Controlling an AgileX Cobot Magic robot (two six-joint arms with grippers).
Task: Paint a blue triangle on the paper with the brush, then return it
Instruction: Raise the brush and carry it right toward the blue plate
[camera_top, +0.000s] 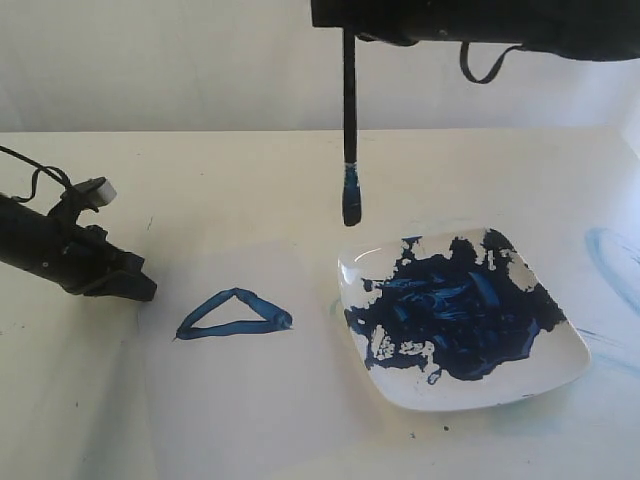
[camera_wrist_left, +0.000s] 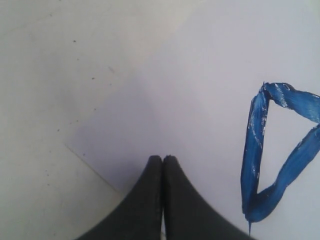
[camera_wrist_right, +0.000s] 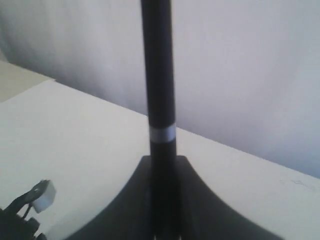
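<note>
The right gripper (camera_wrist_right: 162, 161) is clamped on the brush (camera_top: 350, 110), hung tip-down in the air near the plate's (camera_top: 455, 398) far-left corner, so its loaded bristles (camera_top: 351, 200) may drip beside the finished blue triangle (camera_top: 236, 328) on the paper (camera_top: 250, 405); the left gripper (camera_wrist_left: 163, 159) sits pinched together.

the triangle (camera_top: 240, 327) sits on the paper (camera_top: 250, 400), left of the plate (camera_top: 560, 350).
</note>
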